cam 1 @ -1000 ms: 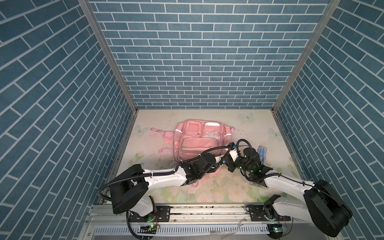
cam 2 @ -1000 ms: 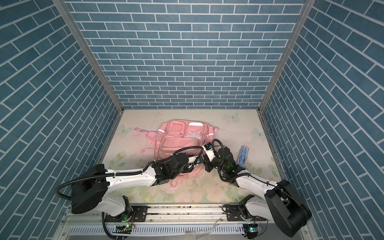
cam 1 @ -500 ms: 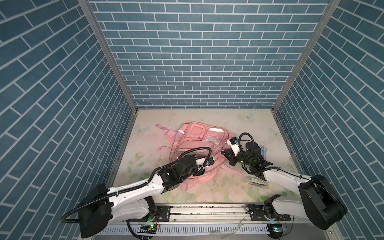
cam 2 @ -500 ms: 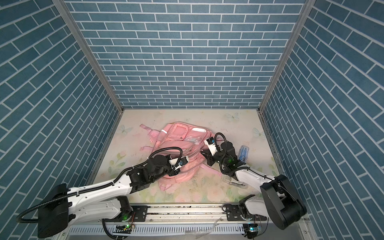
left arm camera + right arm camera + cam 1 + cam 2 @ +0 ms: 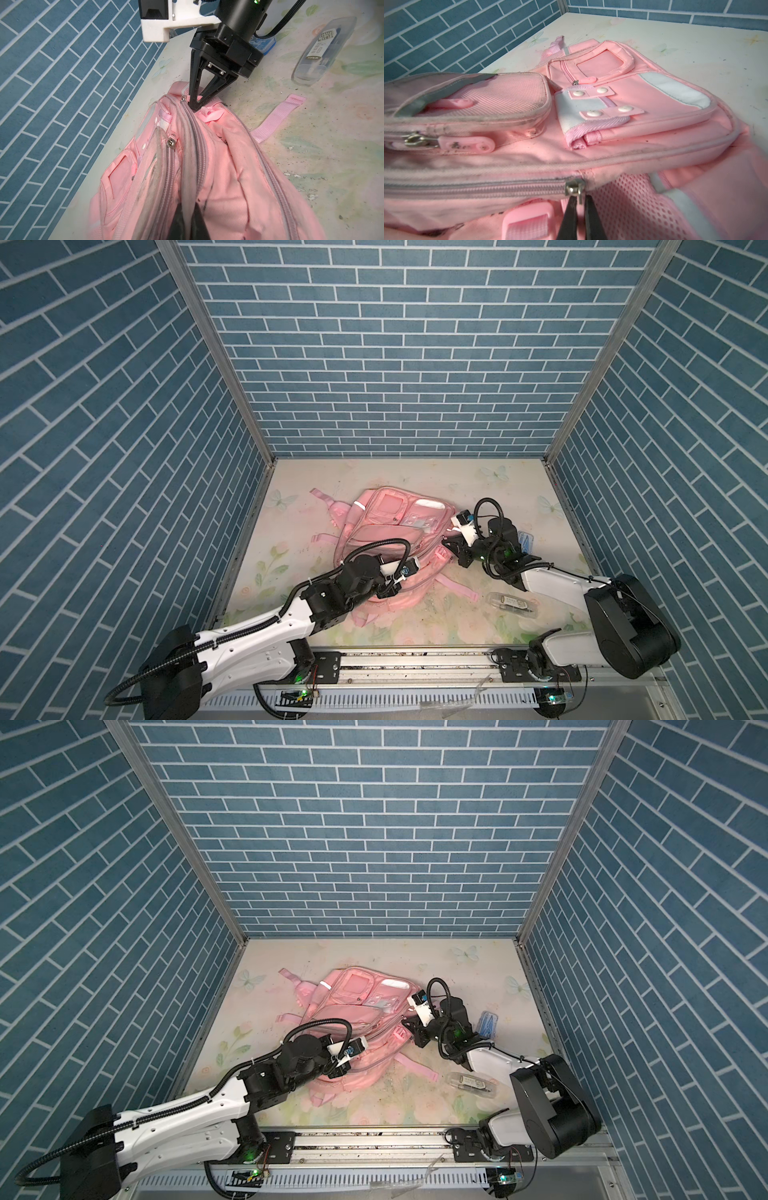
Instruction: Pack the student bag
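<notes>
The student bag [image 5: 386, 526] [image 5: 353, 1002], a pink backpack, lies slantwise on the mat in both top views, front pockets up. My left gripper [image 5: 388, 593] [image 5: 338, 1073] is shut on a grey piped seam [image 5: 188, 199] at the bag's near end. At the bag's far right side, my right gripper [image 5: 446, 541] [image 5: 405, 1025] [image 5: 194, 106] [image 5: 579, 204] is shut on the metal zipper pull [image 5: 575, 190]. The zipper [image 5: 196, 145] runs closed and taut between the two grippers.
A clear pencil case [image 5: 513, 605] [image 5: 473, 1084] [image 5: 324, 49] lies on the mat at the front right. A blue box [image 5: 525, 541] [image 5: 488, 1023] sits behind the right arm. Loose pink straps [image 5: 455, 587] trail off the bag. Brick walls enclose three sides.
My left gripper has pulled toward the front left, dragging the bag's near end with it and turning the bag slantwise. The right gripper has stayed close to where it was, at the bag's right side.
</notes>
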You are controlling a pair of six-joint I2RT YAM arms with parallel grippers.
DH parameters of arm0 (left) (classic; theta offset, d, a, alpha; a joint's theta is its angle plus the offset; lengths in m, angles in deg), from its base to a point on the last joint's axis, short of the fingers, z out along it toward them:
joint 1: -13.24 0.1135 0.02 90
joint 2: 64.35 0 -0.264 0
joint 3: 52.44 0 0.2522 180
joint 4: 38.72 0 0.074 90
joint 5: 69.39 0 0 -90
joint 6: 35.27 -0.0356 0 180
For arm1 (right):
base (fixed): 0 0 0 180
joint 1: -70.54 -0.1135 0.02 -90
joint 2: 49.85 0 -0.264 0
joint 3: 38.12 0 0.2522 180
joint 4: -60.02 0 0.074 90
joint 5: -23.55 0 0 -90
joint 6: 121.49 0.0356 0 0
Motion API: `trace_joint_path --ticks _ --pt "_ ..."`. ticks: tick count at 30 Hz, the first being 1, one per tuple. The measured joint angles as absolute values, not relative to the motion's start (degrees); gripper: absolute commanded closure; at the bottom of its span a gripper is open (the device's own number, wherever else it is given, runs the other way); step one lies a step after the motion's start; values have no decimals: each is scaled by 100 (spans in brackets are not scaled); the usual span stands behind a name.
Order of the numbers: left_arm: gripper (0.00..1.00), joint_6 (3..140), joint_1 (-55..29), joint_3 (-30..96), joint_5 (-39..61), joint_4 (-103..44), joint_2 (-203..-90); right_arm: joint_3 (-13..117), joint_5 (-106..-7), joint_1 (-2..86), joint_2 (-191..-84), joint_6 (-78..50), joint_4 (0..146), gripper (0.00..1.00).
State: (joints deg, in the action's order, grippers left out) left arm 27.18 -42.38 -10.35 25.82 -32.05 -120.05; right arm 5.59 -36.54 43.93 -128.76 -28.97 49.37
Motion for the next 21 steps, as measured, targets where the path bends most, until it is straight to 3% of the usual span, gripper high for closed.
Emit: trace_joint_path --ticks 1,2,4,6,9,16,21 --pt "93 2751 -4240 -1035 2569 -3212 -12036 597 -3667 4393 -12879 -2899 5001 86" --pt "78 2775 -4257 -1030 2571 -3212 -12068 627 -3680 4393 -12879 -2905 5068 79" --pt "58 2849 -4314 -976 2606 -3107 -12123 688 -3838 4454 -12859 -2964 5226 71" --pt "48 2897 -4341 -860 2639 -2888 -12134 695 -3960 4555 -12754 -3054 5357 67" --pt "41 2830 -4290 -582 2639 -2528 -12060 697 -4013 4633 -12380 -3185 5558 63" --pt "39 2406 -3499 30 2212 -1555 -11850 699 -3862 4572 -11731 -3404 5783 58" --pt "37 2058 -3429 200 1806 -1120 -12189 699 -3794 4314 -11668 -3561 5910 57"
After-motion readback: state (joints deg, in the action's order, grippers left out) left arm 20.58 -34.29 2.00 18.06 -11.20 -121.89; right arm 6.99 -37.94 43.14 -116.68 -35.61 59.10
